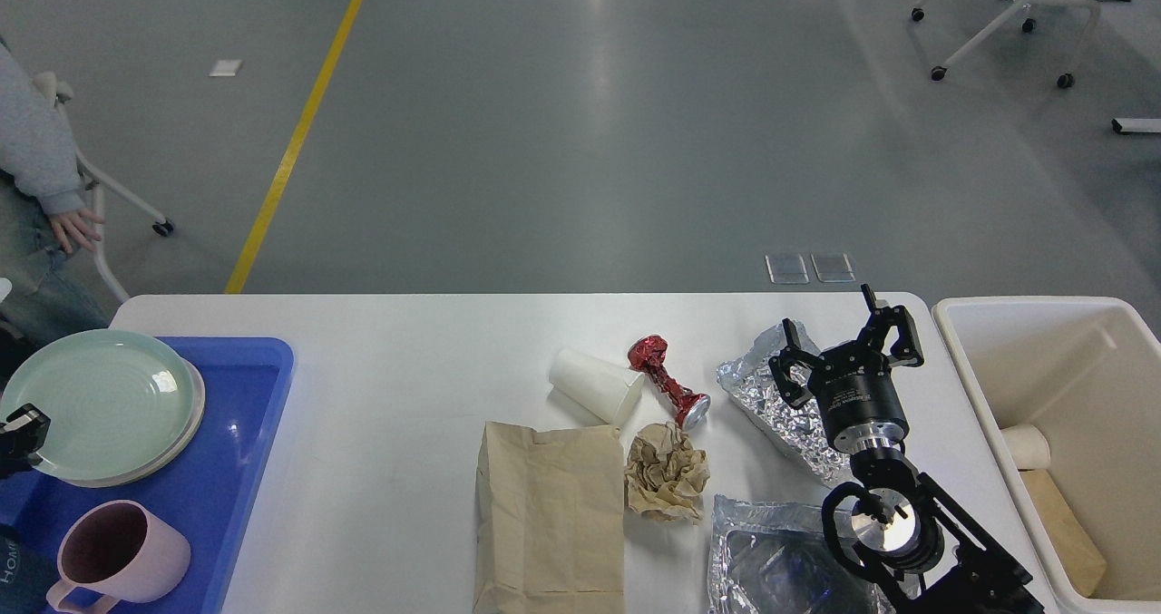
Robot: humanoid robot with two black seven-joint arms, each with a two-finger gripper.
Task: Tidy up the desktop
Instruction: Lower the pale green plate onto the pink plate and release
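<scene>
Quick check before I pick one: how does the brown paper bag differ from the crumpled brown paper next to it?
The paper bag lies flat and smooth on the desktop; the crumpled paper is balled up and deeply creased. The bag is far larger and rectangular, running off the view's bottom edge; the ball is compact, irregular and fully in view. Both are the same tan paper and lie side by side.

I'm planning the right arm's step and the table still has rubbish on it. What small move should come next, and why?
Probably lower the open right hand onto the crumpled foil just beneath it and close. The foil lies loose on the desktop, nearest the cream bin to its right.
</scene>
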